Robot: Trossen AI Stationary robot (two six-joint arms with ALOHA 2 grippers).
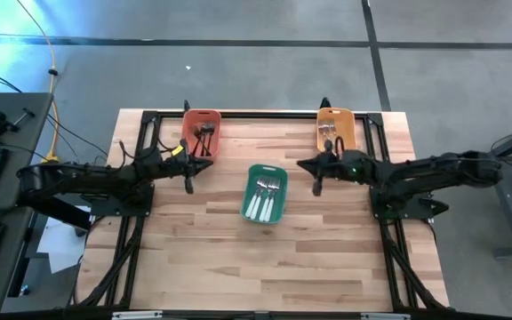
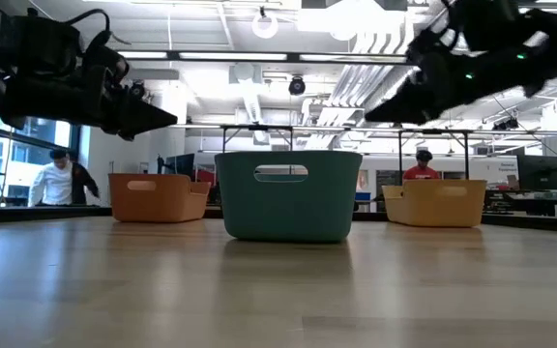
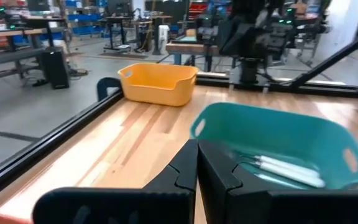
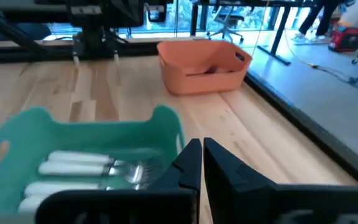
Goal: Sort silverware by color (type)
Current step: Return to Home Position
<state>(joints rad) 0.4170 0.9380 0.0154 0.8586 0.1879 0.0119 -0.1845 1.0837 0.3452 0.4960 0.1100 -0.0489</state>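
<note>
Left gripper (image 1: pixel 188 181) and right gripper (image 1: pixel 317 183) hover closed, empty, flanking teal bin (image 1: pixel 265 167) holding white silverware (image 1: pixel 264 199) mid-table.

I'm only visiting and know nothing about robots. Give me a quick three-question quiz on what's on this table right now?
1. True or false: loose silverware lies on the table outside the bins.
2. Fill in: the white-handled silverware lies in the ___ bin.
3. The left gripper and right gripper are: A, each holding a fork; B, shut and empty; C, wide open.
Key: 1 false; 2 teal bin; 3 B.
</note>
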